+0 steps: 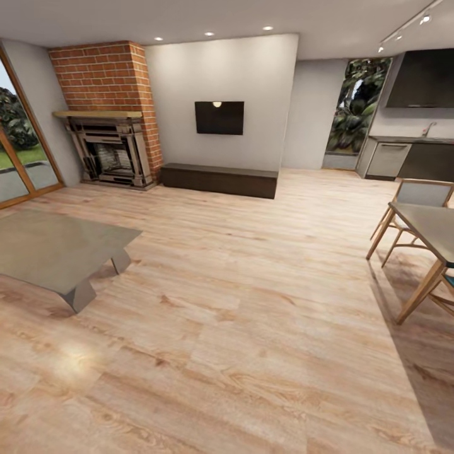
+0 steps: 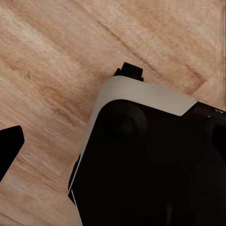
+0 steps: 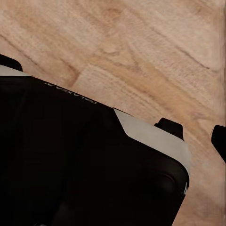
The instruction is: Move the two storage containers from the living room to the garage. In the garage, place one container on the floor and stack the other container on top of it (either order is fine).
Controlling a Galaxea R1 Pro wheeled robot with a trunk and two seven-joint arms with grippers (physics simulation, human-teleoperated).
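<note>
- I'm looking across the living room: light wood-plank floor [image 1: 252, 302], brick fireplace [image 1: 110, 120] at far left, wall-mounted TV [image 1: 219, 117] over a low dark bench [image 1: 217, 180], and a kitchen corner [image 1: 403, 151] at far right.
- A low grey coffee table [image 1: 57, 249] sits near left with its top bare; a dining table [image 1: 432, 230] with a wooden chair [image 1: 416, 195] is at right.
- From here I can't place the two storage containers, so I can't say which way they lie from the fingers, how their long axes run, or which arm is nearer.
- Both wrist cameras look down past the robot's own black-and-white body [image 2: 150, 160] at plank flooring, so I judge the arms tucked low.
- A dark tip shows at the edge of each wrist view; I cannot tell whether either pair of fingers is apart or together.
- My judgement: the next move is turning or driving the base to find the bins, not a reach.
</note>
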